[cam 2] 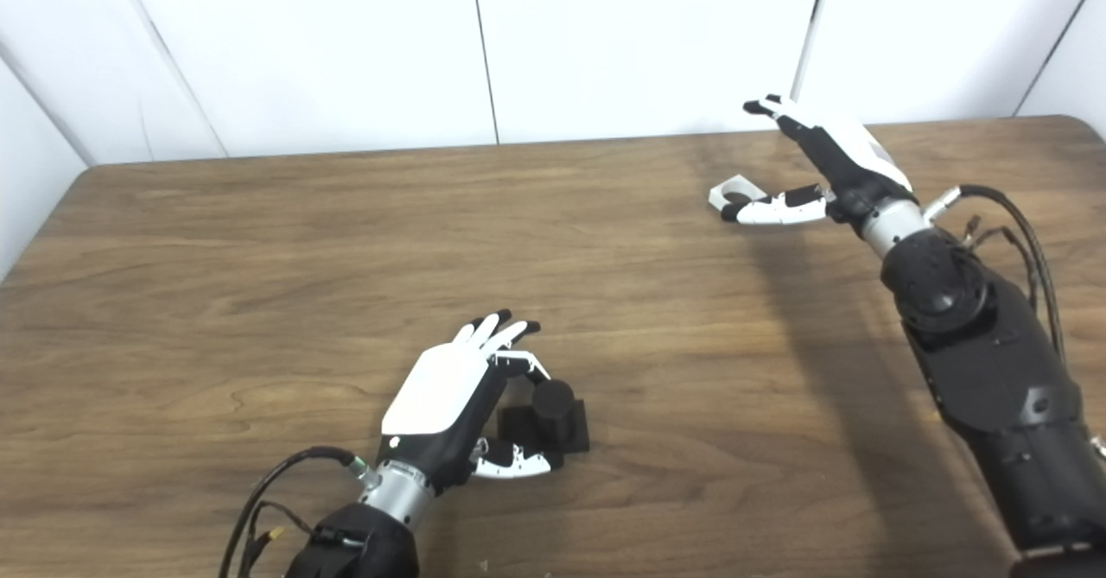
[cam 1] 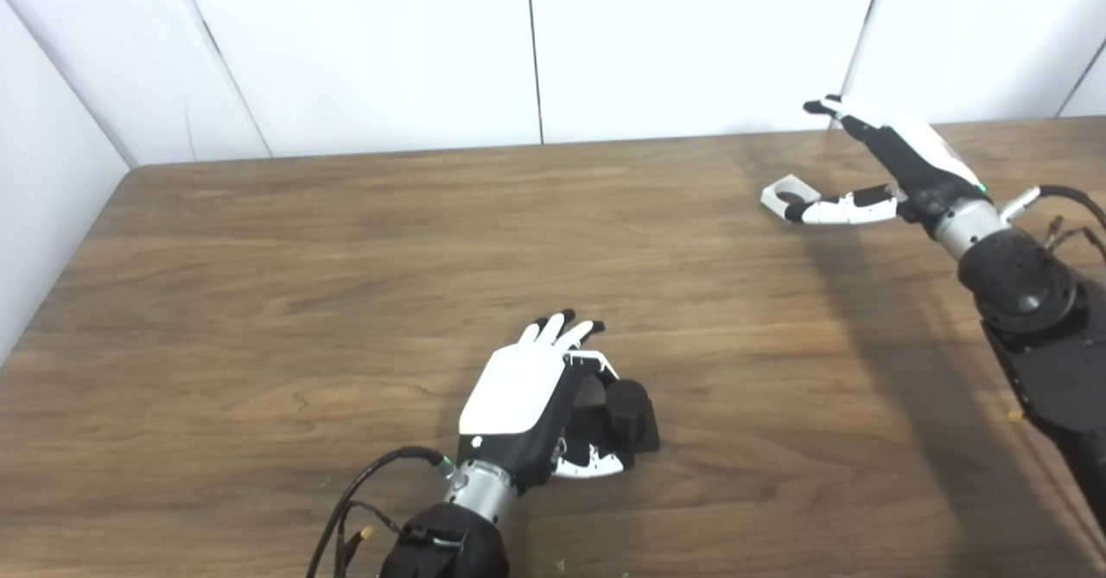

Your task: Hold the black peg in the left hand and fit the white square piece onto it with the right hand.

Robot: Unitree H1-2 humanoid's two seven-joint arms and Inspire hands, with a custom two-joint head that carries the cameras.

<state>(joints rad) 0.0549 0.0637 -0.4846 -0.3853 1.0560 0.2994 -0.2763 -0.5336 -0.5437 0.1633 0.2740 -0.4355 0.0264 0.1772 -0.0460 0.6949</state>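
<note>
Item: black peg [cam 1: 626,405], short round post on a square base, standing on the table [cam 1: 346,284]; likely rigid, light; best gripped by the base. Left hand [cam 1: 527,405] holding it between index finger and thumb. White square piece [cam 1: 788,193], holed, far right; right hand [cam 1: 899,168] open, thumb touching it.

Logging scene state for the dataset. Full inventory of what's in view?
black peg: 1, black, round post on a square base, near-centre of the table, in the left hand
white square piece: 1, white with a round hole, far right of the table, at the right hand's thumb tip
table: 1, brown wood grain
wall panels: white, behind the table
left hand: 1, white and black, part shut, index finger and thumb closed on the peg
right hand: 1, white and black, open, above the white piece
</note>
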